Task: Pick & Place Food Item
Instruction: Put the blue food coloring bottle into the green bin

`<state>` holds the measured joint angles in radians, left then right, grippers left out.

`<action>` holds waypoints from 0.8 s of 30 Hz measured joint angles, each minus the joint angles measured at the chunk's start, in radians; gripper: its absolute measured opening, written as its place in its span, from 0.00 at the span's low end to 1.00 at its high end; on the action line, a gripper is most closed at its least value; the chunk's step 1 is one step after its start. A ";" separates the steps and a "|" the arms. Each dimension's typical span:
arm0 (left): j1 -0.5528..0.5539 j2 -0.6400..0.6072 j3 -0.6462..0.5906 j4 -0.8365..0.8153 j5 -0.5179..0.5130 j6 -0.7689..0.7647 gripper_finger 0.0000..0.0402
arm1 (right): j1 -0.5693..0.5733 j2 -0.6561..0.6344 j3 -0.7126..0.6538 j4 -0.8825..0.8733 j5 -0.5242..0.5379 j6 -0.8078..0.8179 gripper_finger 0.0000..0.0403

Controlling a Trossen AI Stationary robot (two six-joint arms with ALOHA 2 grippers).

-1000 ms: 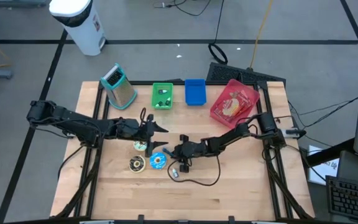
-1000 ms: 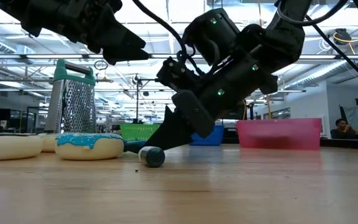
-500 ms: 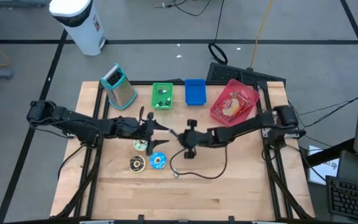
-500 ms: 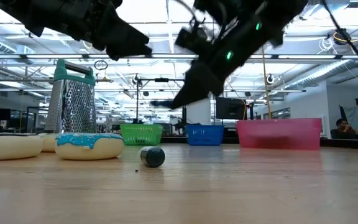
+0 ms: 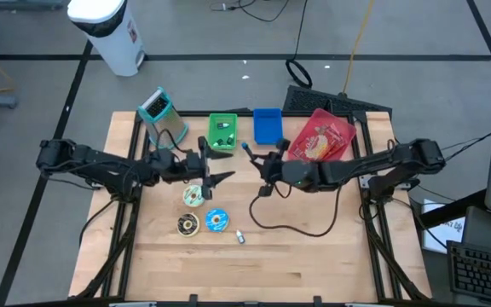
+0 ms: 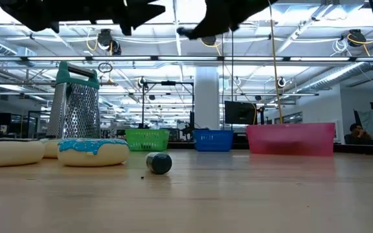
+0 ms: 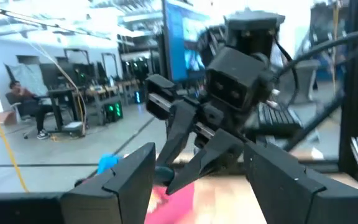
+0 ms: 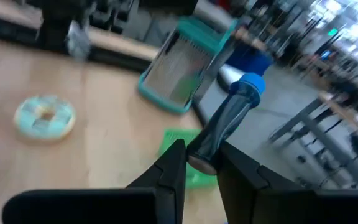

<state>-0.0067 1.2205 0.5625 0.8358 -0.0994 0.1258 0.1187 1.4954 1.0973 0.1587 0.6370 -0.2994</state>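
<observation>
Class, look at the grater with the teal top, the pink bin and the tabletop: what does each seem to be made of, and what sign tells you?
Grater with the teal top: shiny perforated metal faces, probably steel; the teal cap looks like plastic.
Pink bin: matte, slightly translucent walls, likely plastic.
Tabletop: pale wood with visible plank lines and a smooth finish; whether it is solid or laminate cannot be told.

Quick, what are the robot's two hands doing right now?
Left gripper: open, holding nothing.
Right gripper: shut on a dark pen with a blue cap.
</observation>
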 joint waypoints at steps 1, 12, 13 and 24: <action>0.007 0.000 0.000 0.020 -0.001 -0.014 0.61 | 0.000 -0.002 0.000 0.033 0.005 -0.019 0.15; 0.065 0.107 0.029 0.142 0.009 -0.240 0.61 | 0.021 0.026 0.000 0.308 -0.013 -0.192 0.15; 0.066 0.126 0.041 0.159 0.020 -0.242 0.61 | 0.022 0.029 0.000 0.317 -0.012 -0.196 0.15; 0.075 0.222 0.153 0.198 0.065 -0.202 0.61 | 0.040 0.037 0.001 0.319 -0.009 -0.207 0.15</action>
<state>0.0686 1.4422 0.7151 1.0334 -0.0346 -0.0765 0.1591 1.5326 1.0985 0.4773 0.6277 -0.5063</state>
